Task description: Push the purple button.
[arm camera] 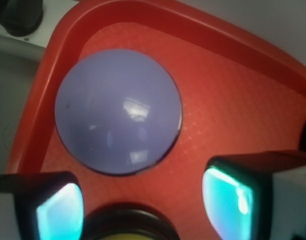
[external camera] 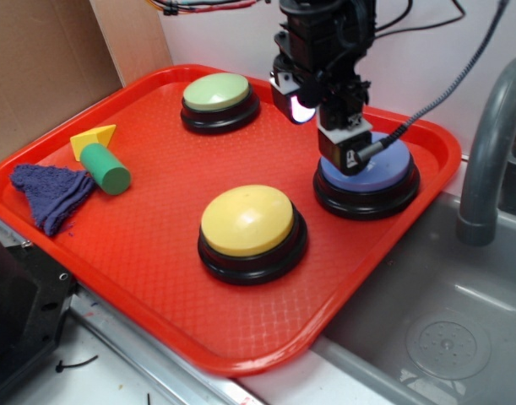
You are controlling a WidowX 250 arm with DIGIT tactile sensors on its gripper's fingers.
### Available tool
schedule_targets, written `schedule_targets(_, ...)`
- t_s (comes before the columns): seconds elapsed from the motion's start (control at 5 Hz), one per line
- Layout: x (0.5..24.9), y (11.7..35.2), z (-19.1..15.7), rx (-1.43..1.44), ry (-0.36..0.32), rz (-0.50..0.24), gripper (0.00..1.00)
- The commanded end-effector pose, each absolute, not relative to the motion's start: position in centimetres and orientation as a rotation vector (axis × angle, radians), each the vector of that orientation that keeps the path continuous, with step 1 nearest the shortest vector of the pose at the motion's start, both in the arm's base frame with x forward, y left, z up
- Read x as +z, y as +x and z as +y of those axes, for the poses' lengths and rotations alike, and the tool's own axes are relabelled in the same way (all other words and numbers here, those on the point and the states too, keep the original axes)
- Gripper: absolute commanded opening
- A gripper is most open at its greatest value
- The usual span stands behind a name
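We've got the gripper (external camera: 352,152) sitting beside the purple button (external camera: 384,173). From the wrist view its fingers (arm camera: 228,195) are spread apart with nothing between them. The button is a smooth, glossy dome on a black round base, facing straight up; being round, it has no real long axis. It's at the far right corner of the red waffle-textured plastic tray (external camera: 156,245). Nearby are a yellow button (external camera: 247,219) and a green button (external camera: 217,91).

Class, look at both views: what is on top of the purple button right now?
The gripper hangs beside the purple button in the exterior view, hiding part of its dome, so contact cannot be confirmed. In the wrist view the dome shows bare, with the fingers beside it.
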State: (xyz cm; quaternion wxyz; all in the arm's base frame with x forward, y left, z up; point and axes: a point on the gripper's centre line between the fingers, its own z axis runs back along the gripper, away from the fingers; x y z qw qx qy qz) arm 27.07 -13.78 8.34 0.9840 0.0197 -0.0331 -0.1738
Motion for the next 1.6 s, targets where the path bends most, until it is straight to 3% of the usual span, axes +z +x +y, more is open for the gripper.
schedule_targets(0.0,12.8,25.8,-14.1,-0.349,-0.001,-0.135,1.0)
schedule_targets(1.0,16.2,23.4,-12.5,-0.309,-0.027,-0.04,1.0)
schedule_targets(1.2,17.0,22.9,-12.3,-0.291,0.016,-0.012,1.0)
schedule_targets(1.4,18.0,21.9,-11.8,-0.285,0.008,-0.05,1.0)
